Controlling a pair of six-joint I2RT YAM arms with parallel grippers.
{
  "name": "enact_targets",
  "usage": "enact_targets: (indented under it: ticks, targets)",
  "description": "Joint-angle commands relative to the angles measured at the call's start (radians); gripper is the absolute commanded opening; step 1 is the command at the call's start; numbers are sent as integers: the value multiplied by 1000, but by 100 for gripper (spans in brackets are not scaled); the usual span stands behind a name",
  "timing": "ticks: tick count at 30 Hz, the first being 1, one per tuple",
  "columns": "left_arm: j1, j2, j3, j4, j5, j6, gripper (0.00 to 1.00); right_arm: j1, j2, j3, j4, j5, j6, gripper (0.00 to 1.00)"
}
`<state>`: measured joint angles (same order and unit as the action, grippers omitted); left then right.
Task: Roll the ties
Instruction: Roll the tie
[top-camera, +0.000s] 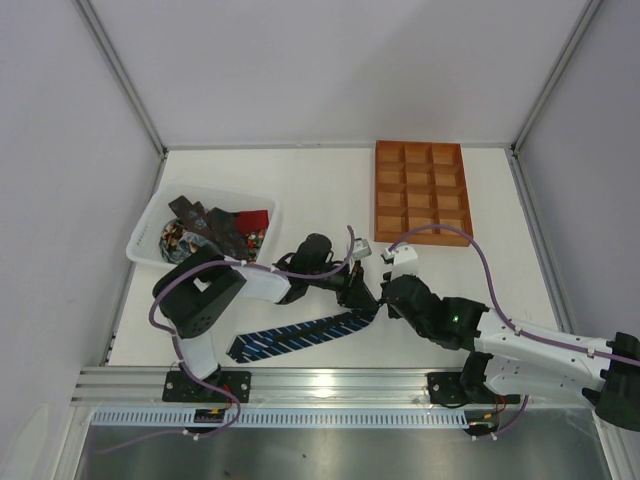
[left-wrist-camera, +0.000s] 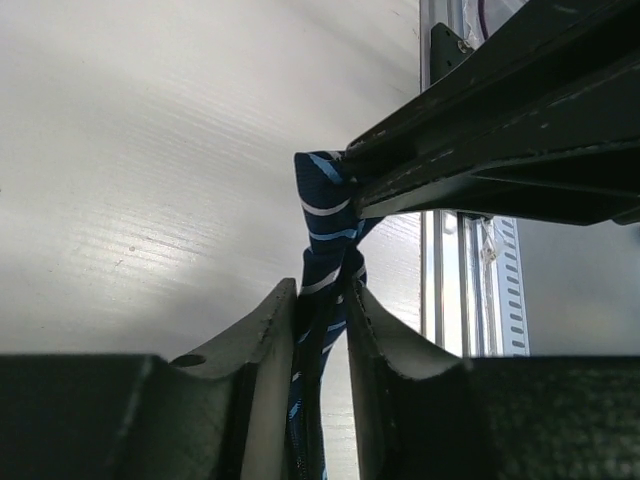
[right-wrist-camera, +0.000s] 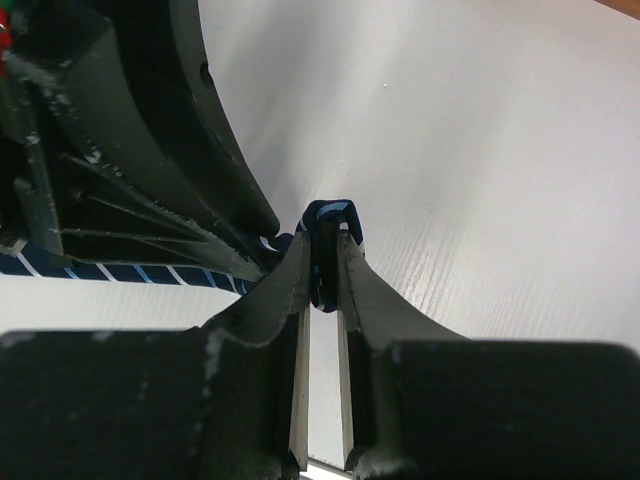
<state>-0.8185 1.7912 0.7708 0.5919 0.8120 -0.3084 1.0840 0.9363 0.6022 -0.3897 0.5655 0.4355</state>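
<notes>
A navy tie (top-camera: 290, 338) with light-blue stripes lies flat near the table's front edge, its narrow end lifted where both grippers meet. My left gripper (top-camera: 366, 303) is closing on the tie just below the folded end, and the fabric (left-wrist-camera: 325, 200) runs up between its fingertips (left-wrist-camera: 320, 290). My right gripper (right-wrist-camera: 325, 245) is shut on the folded tip of the tie (right-wrist-camera: 330, 210). In the left wrist view a right finger (left-wrist-camera: 480, 150) pinches that tip from the upper right. Several other ties (top-camera: 215, 228) lie in the basket.
A white plastic basket (top-camera: 150, 225) stands at the left. An orange-brown compartment tray (top-camera: 381, 190) sits at the back right. The two arms' wrists are close together over the middle front of the table, with the metal rail (top-camera: 330, 385) just in front of the tie.
</notes>
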Motion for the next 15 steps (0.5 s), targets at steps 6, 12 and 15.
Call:
enact_targets:
  ticks: [6,12,15]
  targets:
    - [22,-9,-42,204,84,5,0,-31,-19,-7,52,-74,-1,31]
    - [41,-59,-106,285,154,-52,0,-304,-134,-97,216,-473,-15,68]
    - [45,-40,-149,425,196,-132,0,-428,-174,-153,330,-708,-67,72]
